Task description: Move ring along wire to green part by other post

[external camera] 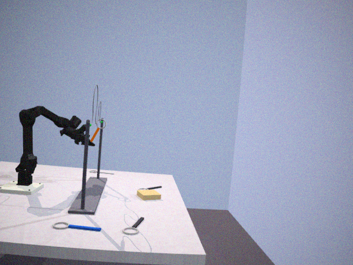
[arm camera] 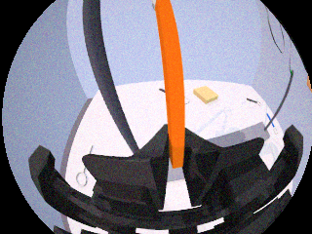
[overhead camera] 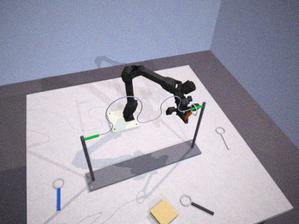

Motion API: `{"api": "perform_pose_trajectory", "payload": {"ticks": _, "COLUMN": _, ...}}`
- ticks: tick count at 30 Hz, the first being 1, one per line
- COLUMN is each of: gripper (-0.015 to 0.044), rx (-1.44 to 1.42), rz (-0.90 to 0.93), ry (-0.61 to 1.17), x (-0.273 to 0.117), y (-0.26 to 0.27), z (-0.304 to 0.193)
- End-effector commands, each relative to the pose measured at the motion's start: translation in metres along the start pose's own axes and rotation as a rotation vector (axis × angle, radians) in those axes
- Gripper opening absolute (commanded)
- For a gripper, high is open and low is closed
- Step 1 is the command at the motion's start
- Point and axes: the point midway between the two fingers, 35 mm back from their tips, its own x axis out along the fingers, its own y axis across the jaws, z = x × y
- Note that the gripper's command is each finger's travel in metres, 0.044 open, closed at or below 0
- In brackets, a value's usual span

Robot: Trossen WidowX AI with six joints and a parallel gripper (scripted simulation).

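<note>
My gripper (overhead camera: 186,121) (external camera: 91,143) (arm camera: 171,128) is shut on the lower end of the orange handle (overhead camera: 188,115) (external camera: 95,134) (arm camera: 175,88). The handle slants up to the ring (overhead camera: 196,110) (external camera: 105,124), which is around the right green part (overhead camera: 200,106) in the top view, a little short of the right post (overhead camera: 198,127) (external camera: 99,154) (arm camera: 99,68). I cannot tell whether the ring touches the green. The thin grey wire (overhead camera: 148,121) bends away to the left green part (overhead camera: 91,137) at the left post (overhead camera: 87,159) (external camera: 85,171). The ring is almost wholly outside the wrist view.
The grey base (overhead camera: 108,177) (external camera: 81,211) carries both posts. Loose rings with a blue handle (overhead camera: 58,199) (external camera: 84,227), a black handle (overhead camera: 202,208) and a pale handle (overhead camera: 225,141) lie on the table, with a yellow block (overhead camera: 164,212) (external camera: 148,195) (arm camera: 205,94).
</note>
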Motion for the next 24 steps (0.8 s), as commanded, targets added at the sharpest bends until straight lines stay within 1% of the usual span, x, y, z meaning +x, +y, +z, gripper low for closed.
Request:
{"api": "perform_pose_trajectory", "payload": {"ticks": 1, "gripper": -0.015, "rx": 0.003, "rz": -0.004, "ry": -0.001, "x": 0.0027, "y": 0.0001, "z": -0.0064}}
{"api": "perform_pose_trajectory", "payload": {"ticks": 22, "gripper": -0.015, "rx": 0.003, "rz": -0.004, "ry": -0.001, "x": 0.0036, "y": 0.0002, "z": -0.0087}}
{"api": "perform_pose_trajectory", "payload": {"ticks": 24, "gripper": -0.0097, "rx": -0.002, "rz": -0.002, "ry": 0.0, "x": 0.0035, "y": 0.0003, "z": -0.0084}}
